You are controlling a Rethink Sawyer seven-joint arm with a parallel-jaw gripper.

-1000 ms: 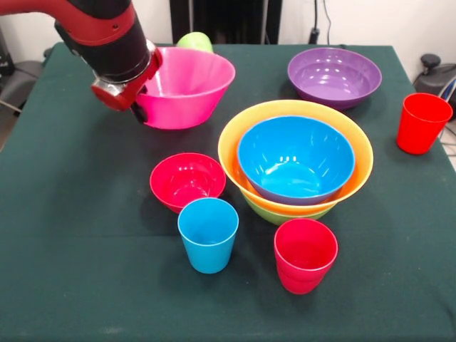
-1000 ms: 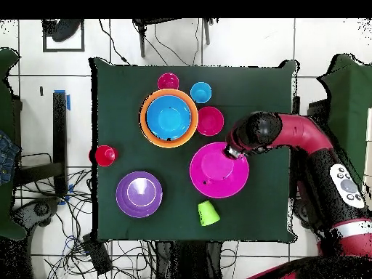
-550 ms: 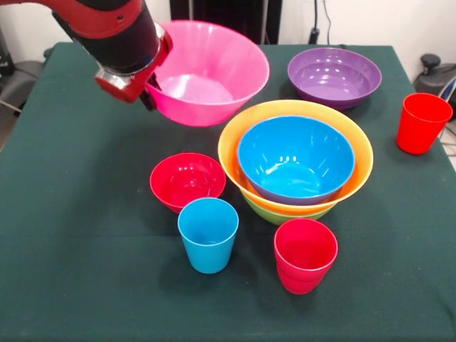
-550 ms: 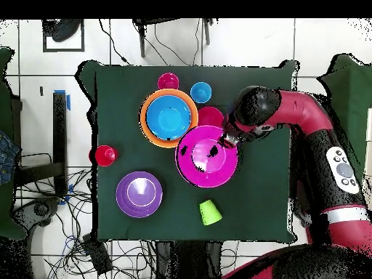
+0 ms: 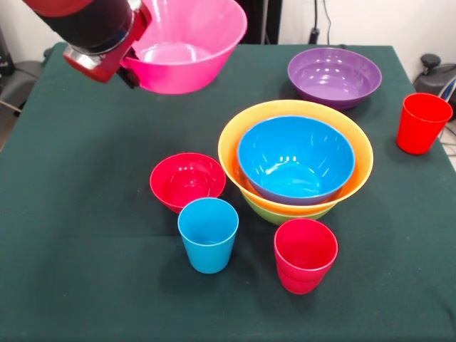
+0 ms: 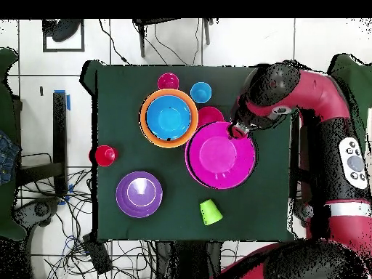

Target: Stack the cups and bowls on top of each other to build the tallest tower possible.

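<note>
My gripper (image 5: 132, 73) (image 6: 238, 131) is shut on the rim of the big pink bowl (image 5: 184, 44) (image 6: 220, 155), which hangs upright in the air above the table. The tower (image 5: 296, 160) (image 6: 168, 117) is a blue bowl nested in an orange bowl (image 5: 360, 167) over a lime green bowl (image 5: 274, 212). A small red bowl (image 5: 187, 180) (image 6: 209, 114) stands beside it, partly under the pink bowl in the overhead view. In front stand a sky blue cup (image 5: 208, 234) (image 6: 200, 92) and a red cup (image 5: 305, 254) (image 6: 168, 81).
A purple bowl (image 5: 334, 76) (image 6: 139, 194) sits apart at the back. Another red cup (image 5: 422, 122) (image 6: 104, 155) stands near the table edge. A lime green cup (image 6: 211, 211) lies on the cloth; the front view hides it behind the pink bowl.
The gripper has lifted the pink bowl off the table and carried it higher. The other bowls and cups have not moved.
</note>
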